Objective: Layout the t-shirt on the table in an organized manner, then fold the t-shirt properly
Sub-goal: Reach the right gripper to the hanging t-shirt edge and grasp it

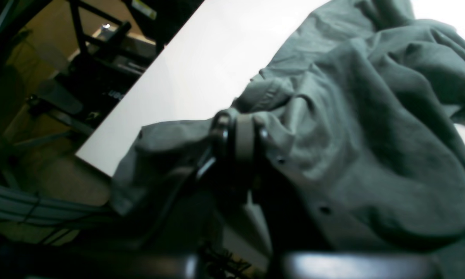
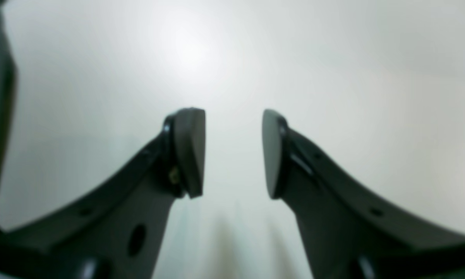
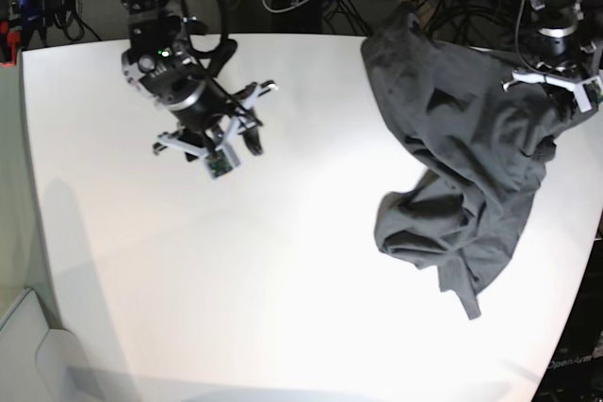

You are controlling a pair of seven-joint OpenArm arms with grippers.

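We see our left claw (image 1: 238,137) closed tight on a fold of the shirt (image 1: 356,128), its pads pinched together with grey cloth bunched around them. In its wrist view the cloth spreads up and to the right from the grip in deep creases, and a flap of it droops over the worktop (image 1: 201,73) edge below the claw.

From the base view, the left claw (image 3: 563,91) sits at the far right of the worktop (image 3: 283,261), and the shirt (image 3: 462,167) is lifted there, draping from the grip down toward the near right. Its lower part lies crumpled in a heap on the surface, with one narrow end trailing toward the near edge. The upper part reaches the far edge.

Our right claw (image 2: 233,153) stands open, a clear gap between its two pads, with nothing between them and only bare white worktop (image 2: 333,69) beneath. In the base view the right claw (image 3: 226,143) hangs over the far left area, well apart from the shirt, with open worktop lying between them.
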